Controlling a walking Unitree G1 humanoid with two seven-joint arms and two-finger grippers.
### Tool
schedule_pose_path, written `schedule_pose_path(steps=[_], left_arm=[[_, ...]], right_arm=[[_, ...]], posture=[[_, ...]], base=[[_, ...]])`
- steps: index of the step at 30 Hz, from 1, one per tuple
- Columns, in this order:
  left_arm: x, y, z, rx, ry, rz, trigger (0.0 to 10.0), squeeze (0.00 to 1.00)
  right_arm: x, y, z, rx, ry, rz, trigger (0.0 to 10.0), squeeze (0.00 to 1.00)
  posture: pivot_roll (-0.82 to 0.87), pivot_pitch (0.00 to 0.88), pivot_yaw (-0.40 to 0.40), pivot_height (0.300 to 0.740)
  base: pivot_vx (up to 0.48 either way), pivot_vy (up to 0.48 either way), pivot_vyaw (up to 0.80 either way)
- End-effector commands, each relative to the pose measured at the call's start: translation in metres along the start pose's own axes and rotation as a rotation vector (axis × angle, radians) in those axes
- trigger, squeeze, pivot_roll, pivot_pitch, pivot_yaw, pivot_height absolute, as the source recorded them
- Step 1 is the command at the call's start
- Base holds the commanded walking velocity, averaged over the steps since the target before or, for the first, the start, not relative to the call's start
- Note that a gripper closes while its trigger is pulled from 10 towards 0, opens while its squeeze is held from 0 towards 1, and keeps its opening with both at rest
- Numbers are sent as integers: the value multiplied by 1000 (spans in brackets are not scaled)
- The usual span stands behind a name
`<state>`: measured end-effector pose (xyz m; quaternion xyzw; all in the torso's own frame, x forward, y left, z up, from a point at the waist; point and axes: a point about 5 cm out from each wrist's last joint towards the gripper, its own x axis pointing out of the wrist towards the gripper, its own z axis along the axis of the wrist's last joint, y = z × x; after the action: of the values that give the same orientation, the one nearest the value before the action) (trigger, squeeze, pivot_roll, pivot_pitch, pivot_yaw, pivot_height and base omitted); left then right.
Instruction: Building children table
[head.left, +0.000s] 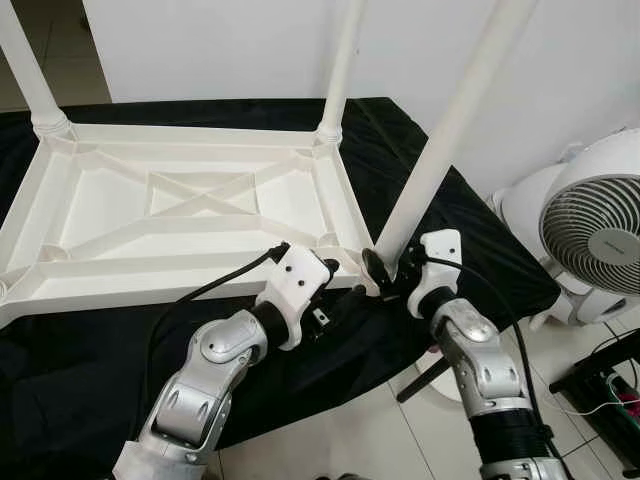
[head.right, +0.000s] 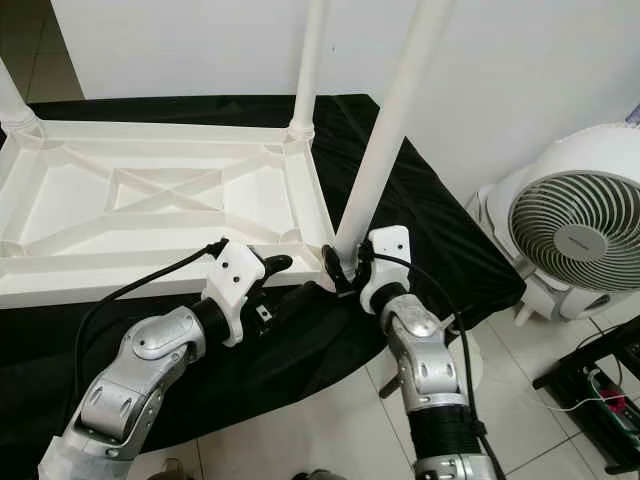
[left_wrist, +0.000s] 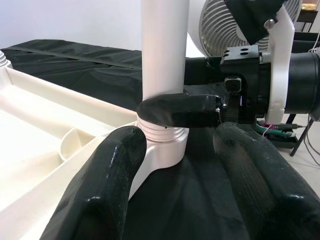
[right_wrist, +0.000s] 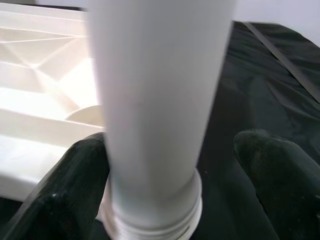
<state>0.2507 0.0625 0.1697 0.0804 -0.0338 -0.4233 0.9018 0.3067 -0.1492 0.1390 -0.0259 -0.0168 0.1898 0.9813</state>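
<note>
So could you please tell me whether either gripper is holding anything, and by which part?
The right gripper holds nothing; its open jaws are around the white table leg near its threaded base, just above the corner socket. The left gripper holds nothing.

Head pair looking down, wrist views close — sharing the table leg (head.left: 440, 140)

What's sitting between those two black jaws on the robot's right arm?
The base of a white table leg, just above its threaded end. The right wrist view shows it between the right gripper jaws, over the upturned tabletop.
</note>
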Motion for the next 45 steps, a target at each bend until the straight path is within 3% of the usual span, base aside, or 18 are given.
schedule_pose_path(steps=[1, 5, 7, 11, 12, 14, 17, 24, 28, 33, 34, 35, 45], left_arm=[[0, -2, 2, 3, -9, 8, 10000, 0], [0, -2, 2, 5, -9, 8, 10000, 0], [1, -1, 3, 8, -10, 2, 10000, 0], [2, -1, 3, 10, -11, -4, 10000, 0], [2, 0, 4, 12, -12, -5, 10000, 0], [2, 0, 4, 13, -12, -5, 10000, 0], [3, 1, 5, 16, -14, 0, 10000, 0], [3, 3, 5, 19, -15, 5, 10000, 0], [3, 7, 8, 25, -18, 23, 10000, 0], [3, 7, 8, 26, -19, 25, 10000, 0], [2, 7, 8, 26, -19, 27, 10000, 0], [2, 8, 8, 26, -20, 29, 10000, 0], [3, 6, 8, 19, -21, 33, 10000, 0]], right_arm=[[-11, -9, -1, -37, -12, 78, 10000, 0], [-16, -12, -1, -57, -10, 132, 10000, 0], [-20, -27, -1, -98, 3, 216, 10000, 0], [-17, -36, 1, -126, 8, 257, 10000, 0], [-7, -39, 2, -159, 20, 309, 10000, 0], [-4, -39, 2, -166, 26, 325, 10000, 0], [9, -36, 1, -186, 34, 352, 10000, 0], [22, -29, 1, -185, 38, 394, 10000, 0], [43, -11, -3, -175, 51, 463, 10000, 0], [46, -7, -5, -175, 54, 474, 10000, 0], [47, -6, -7, -173, 66, 484, 8902, 0], [47, -7, -11, -180, 84, 493, 0, 0], [38, -21, -21, -174, 112, 487, 0, 0]], posture=[[67, 38, -117, 740], [67, 38, -117, 740], [61, 38, -111, 740], [60, 37, -107, 740], [64, 36, -106, 740], [64, 36, -106, 740], [73, 39, -105, 740], [79, 42, -102, 740], [94, 47, -104, 740], [97, 48, -105, 740], [99, 48, -108, 740], [100, 49, -111, 740], [85, 56, -113, 740]], base=[[0, 0, 0], [0, 0, 0], [0, 0, 0], [0, 0, 0], [0, 0, 0], [0, 0, 0], [0, 0, 0], [0, 0, 0], [0, 0, 0], [0, 0, 0], [0, 0, 0], [0, 0, 0], [0, 0, 0]])
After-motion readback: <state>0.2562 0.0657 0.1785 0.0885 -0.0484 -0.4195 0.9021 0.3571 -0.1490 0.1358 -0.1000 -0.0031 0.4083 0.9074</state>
